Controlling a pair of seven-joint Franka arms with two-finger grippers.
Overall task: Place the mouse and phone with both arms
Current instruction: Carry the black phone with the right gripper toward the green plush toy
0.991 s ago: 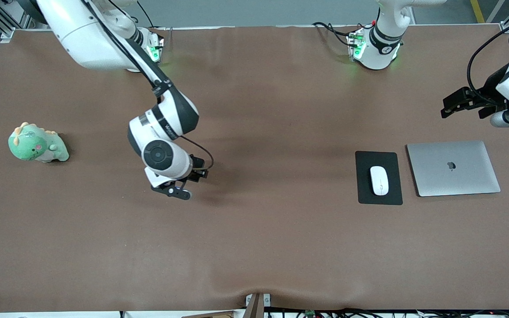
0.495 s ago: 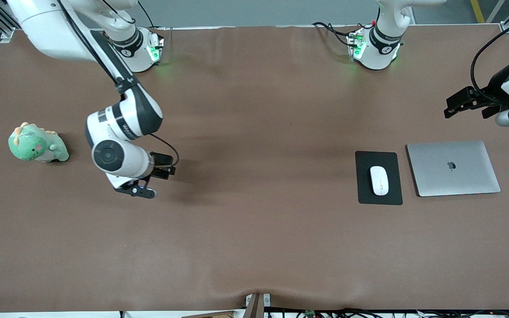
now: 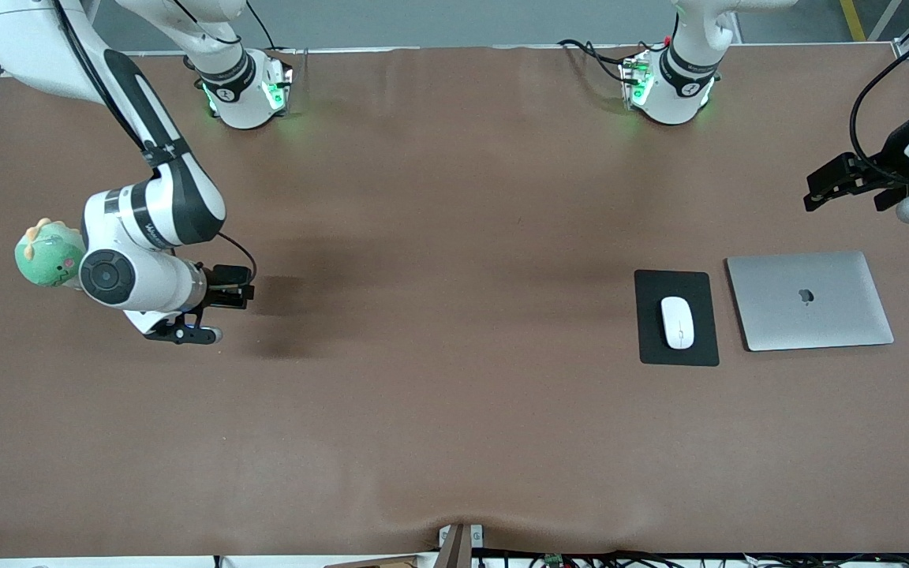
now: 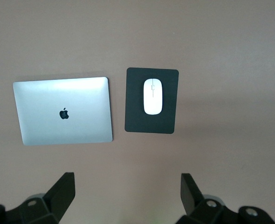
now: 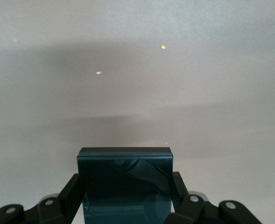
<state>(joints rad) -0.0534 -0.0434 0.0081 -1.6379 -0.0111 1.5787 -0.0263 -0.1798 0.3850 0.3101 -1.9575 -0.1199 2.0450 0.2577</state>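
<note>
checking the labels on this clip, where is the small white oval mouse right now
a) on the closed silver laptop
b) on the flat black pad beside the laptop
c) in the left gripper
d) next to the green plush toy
b: the small white oval mouse lies flat on the matte black pad, which sits beside the closed silver laptop, and no gripper touches it.

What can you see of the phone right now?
The phone is a small dark glossy slab with rounded corners, its face reflecting light in the right wrist view. It is clamped between the fingers of the right gripper, which press on its two long sides, and it is held in the air above bare brown tablecloth toward the right arm's end of the table. Only the gripper touches it. In the front view the gripper hides it, so its tilt cannot be told.
</note>
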